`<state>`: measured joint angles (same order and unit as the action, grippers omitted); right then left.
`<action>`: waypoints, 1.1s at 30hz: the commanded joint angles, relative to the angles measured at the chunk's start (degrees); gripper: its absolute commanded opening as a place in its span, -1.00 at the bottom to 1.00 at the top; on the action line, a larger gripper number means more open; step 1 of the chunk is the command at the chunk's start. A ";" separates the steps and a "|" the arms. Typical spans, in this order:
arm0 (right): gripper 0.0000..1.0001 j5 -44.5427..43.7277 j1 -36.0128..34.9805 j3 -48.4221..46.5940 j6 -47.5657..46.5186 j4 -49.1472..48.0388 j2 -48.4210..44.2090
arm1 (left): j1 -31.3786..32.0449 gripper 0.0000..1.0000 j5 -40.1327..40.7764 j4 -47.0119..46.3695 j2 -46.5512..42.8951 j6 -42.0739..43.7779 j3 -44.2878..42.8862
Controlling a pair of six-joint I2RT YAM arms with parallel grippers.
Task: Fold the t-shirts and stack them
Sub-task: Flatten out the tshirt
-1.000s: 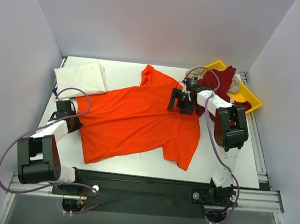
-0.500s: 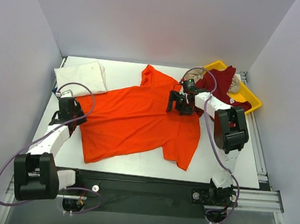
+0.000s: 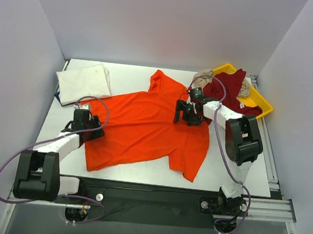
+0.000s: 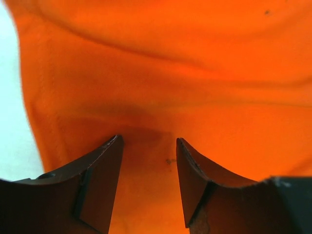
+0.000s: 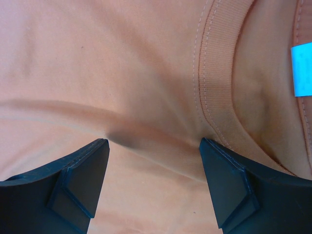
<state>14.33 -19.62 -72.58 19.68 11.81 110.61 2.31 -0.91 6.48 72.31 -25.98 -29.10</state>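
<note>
A bright orange t-shirt lies spread across the middle of the table. At its left edge my left gripper is low over the cloth. Its jaws stand apart in the left wrist view, with orange cloth flat beneath and nothing pinched. My right gripper hovers over the shirt beside the neck, wide open. The ribbed collar and a blue label lie just ahead of its right finger. A folded white t-shirt sits at the back left. A dark red t-shirt and a beige one lie bunched at the back right.
The dark red and beige shirts sit in a yellow tray at the back right corner. Grey walls close in the table on three sides. The left arm's purple cable loops over the shirt's hem end.
My left gripper has opened, letting go of the shirt's left edge, and has moved right and nearer onto the cloth. The right gripper has shifted only slightly.
</note>
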 commanded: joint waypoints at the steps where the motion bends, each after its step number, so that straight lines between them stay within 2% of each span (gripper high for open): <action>1: 0.55 -1.15 0.28 1.30 0.79 2.95 0.40 | -0.46 0.16 -4.36 -2.79 6.06 -0.04 -3.94; 10: 0.55 -0.44 2.74 -0.20 1.67 3.57 2.15 | -6.52 0.15 -9.81 -4.37 14.78 1.80 -8.68; 33: 0.55 2.28 6.96 -13.20 1.32 8.40 11.65 | -6.44 0.15 -7.79 -2.00 24.62 6.37 -22.66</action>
<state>19.49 -14.11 -84.95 22.46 17.54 118.89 -3.86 -10.46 3.75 95.50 -21.58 -48.95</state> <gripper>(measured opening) 0.774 0.572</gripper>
